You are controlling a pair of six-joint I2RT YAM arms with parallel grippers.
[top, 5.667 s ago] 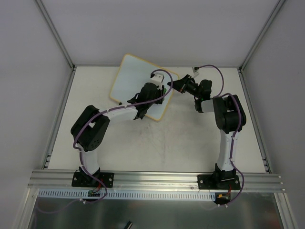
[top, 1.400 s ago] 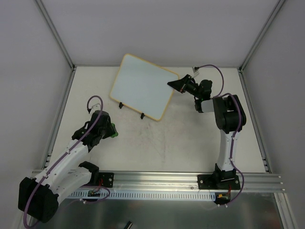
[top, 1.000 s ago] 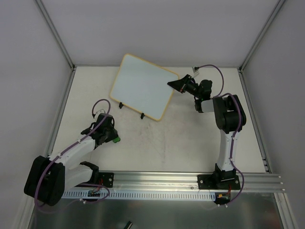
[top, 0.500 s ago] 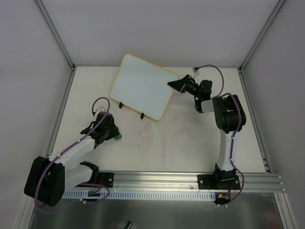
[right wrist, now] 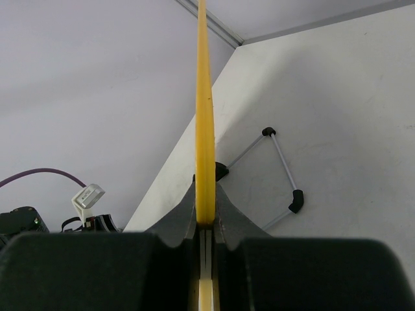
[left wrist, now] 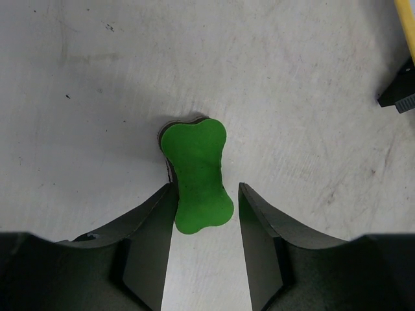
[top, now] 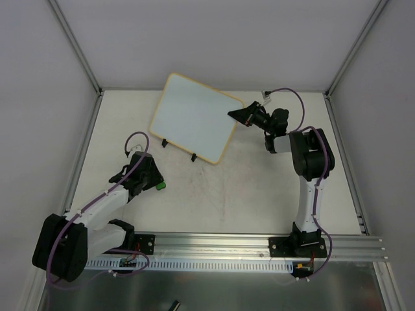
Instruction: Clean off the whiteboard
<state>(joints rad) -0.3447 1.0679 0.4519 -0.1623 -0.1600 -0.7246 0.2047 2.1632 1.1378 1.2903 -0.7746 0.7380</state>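
Whiteboard point(top: 193, 123) is looking clean, right claw point(top: 231, 115) pinching its three-o'clock rim; left claw point(left wrist: 206, 207), spread, is straddling the green eraser point(left wrist: 196, 170). Best rising straight up, no nudging.

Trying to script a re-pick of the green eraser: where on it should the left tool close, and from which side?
Close on the pinched waist of the green eraser, coming straight down. It lies flat on the table, bone-shaped, and the open left tool straddles its near end, so the fingers meet its long sides.
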